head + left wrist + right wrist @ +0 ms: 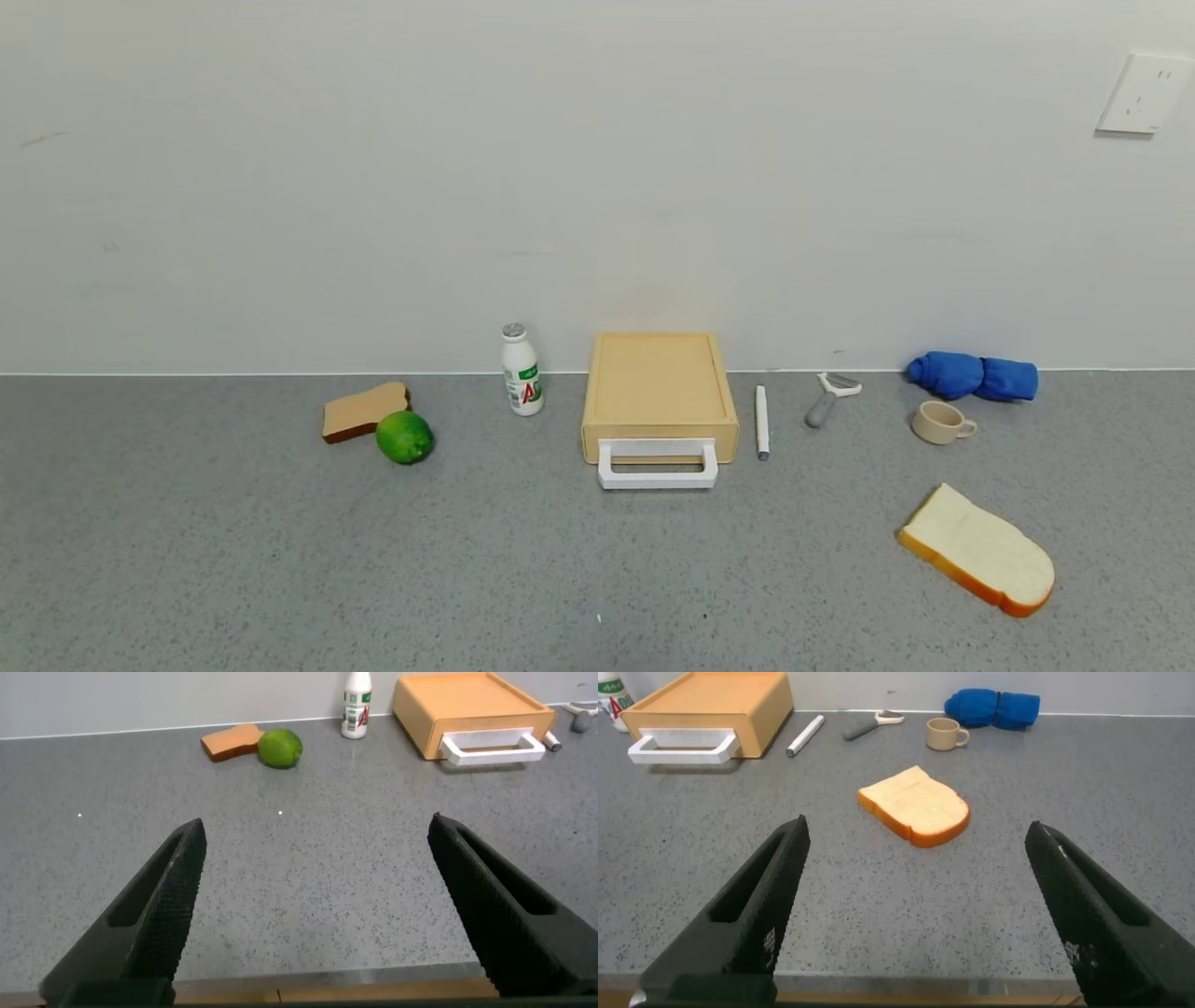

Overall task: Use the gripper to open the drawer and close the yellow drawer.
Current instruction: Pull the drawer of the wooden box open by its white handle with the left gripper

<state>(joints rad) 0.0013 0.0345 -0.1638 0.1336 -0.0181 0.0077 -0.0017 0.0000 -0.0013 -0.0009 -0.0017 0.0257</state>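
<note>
The drawer [659, 396] sits against the wall at the middle of the counter, shut, its white handle [658, 465] facing the robot. Neither arm shows in the head view; both are held back near the counter's front edge, well apart from the drawer.

Risks, as judged:
- The pen [762, 422] lies just beside the drawer's right side, close to the handle. A gripper coming in from that side could knock or roll it.
- The bottle [521, 370] stands near the drawer's left rear corner and could topple if the box is shoved sideways.
- The box looks light. A pull on the handle may drag the whole unit forward instead of sliding the tray out.
- The bread slice [914, 807] lies straight ahead of the right gripper, to the right of its path to the drawer.

Left gripper [313, 901]: jaws wide apart, holding nothing, touching nothing.
Right gripper [915, 905]: jaws wide apart, empty, clear of the bread slice.
</note>
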